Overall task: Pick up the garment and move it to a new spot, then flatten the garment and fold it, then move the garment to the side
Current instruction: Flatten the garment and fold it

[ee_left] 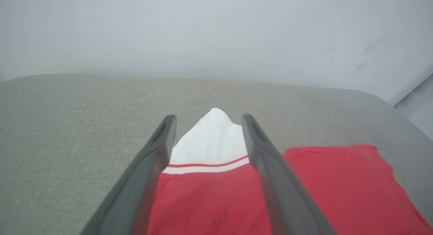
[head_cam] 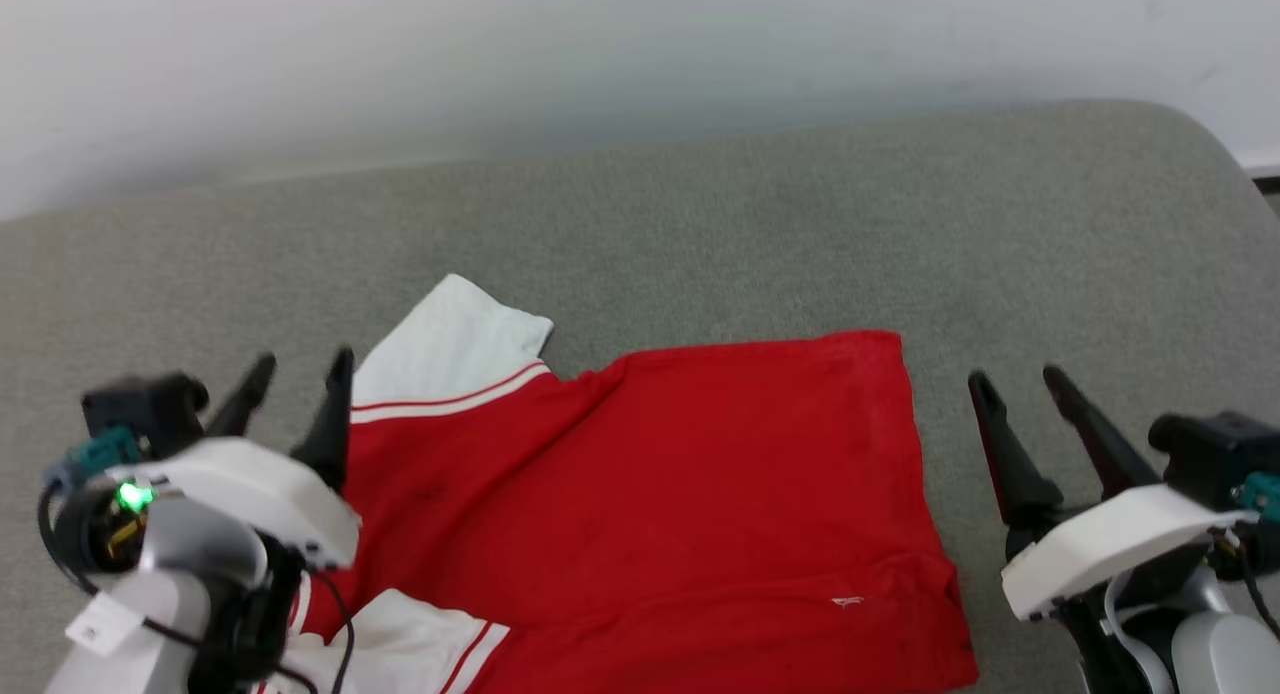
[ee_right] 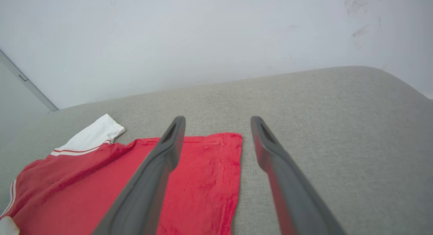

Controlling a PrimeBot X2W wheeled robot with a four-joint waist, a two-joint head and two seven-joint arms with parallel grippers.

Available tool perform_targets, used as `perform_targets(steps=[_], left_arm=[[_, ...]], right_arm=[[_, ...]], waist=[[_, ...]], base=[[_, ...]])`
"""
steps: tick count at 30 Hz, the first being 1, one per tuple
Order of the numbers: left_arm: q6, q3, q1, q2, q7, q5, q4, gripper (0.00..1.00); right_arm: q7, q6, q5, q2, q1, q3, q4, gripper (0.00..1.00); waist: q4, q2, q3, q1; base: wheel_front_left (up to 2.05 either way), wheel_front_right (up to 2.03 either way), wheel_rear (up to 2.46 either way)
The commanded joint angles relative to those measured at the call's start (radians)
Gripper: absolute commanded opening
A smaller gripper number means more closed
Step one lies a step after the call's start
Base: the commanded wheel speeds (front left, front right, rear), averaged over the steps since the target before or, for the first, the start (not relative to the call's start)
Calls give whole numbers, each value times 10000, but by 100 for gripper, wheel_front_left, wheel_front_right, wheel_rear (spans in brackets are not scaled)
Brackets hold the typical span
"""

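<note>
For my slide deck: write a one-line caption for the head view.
Red T-shirt spread on a grey cushion, the open left gripper and open right gripper at either end.

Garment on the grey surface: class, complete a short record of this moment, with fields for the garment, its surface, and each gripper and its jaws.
garment: red T-shirt, spread out, hem toward the robot's right
sleeve: white, striped seam, lying out at the far left
surface: grey fabric, against a pale wall
left gripper: jaws open, by the shoulder near that sleeve, holding nothing
right gripper: jaws open, at the hem edge, holding nothing
stage: appears laid flat, not yet folded
</note>
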Motion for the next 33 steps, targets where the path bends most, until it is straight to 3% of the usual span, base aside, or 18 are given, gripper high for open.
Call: perform_targets(steps=[1,6,12,20,23,29,30,31,32,33], left_arm=[[-51,80,-434,-56,-178,104,187,100],[-350,35,-2098,-108,-492,391,1275,100],[-1011,-230,-4041,342,520,366,2881,100],[-1963,-597,-5658,1336,3795,-368,4965,100],[-2045,-747,-5914,1710,5125,-601,5404,100],[-1943,-1199,-5768,1899,7450,-1045,5943,100],[-1893,-1297,-5675,1858,7813,-1113,6015,60],[-1828,-1350,-5604,1794,8040,-1183,6044,40],[-1757,-1346,-5564,1709,8126,-1244,6043,7],[-1727,-1353,-5524,1653,8176,-1279,6079,0]], right_arm=[[-112,0,-75,60,-252,71,-171,100],[-396,0,-287,161,-961,361,-638,100],[-605,0,-310,253,-1571,738,-672,100],[-1121,0,-45,390,-1836,1014,-85,100],[-1277,0,79,433,-1815,1045,136,100],[-1472,0,391,467,-1939,1124,503,100],[-1456,0,448,470,-1950,1143,572,100],[-1485,0,496,473,-1975,1168,619,100],[-1498,0,583,476,-2009,1192,677,100],[-1448,0,621,478,-2051,1221,742,100]], waist=[[-243,0,513,-1],[-776,0,1513,-1],[-1499,0,2399,-1],[-2294,0,2803,-1],[-2450,0,2863,-1],[-2610,0,3006,-1],[-2624,0,3030,-1],[-2636,0,3055,-1],[-2646,0,3083,-1],[-2658,0,3107,-1]], base=[[0,0,0],[0,0,0],[0,0,0],[0,0,0],[0,0,0],[0,0,0],[0,0,0],[0,0,0],[0,0,0],[0,0,0]])
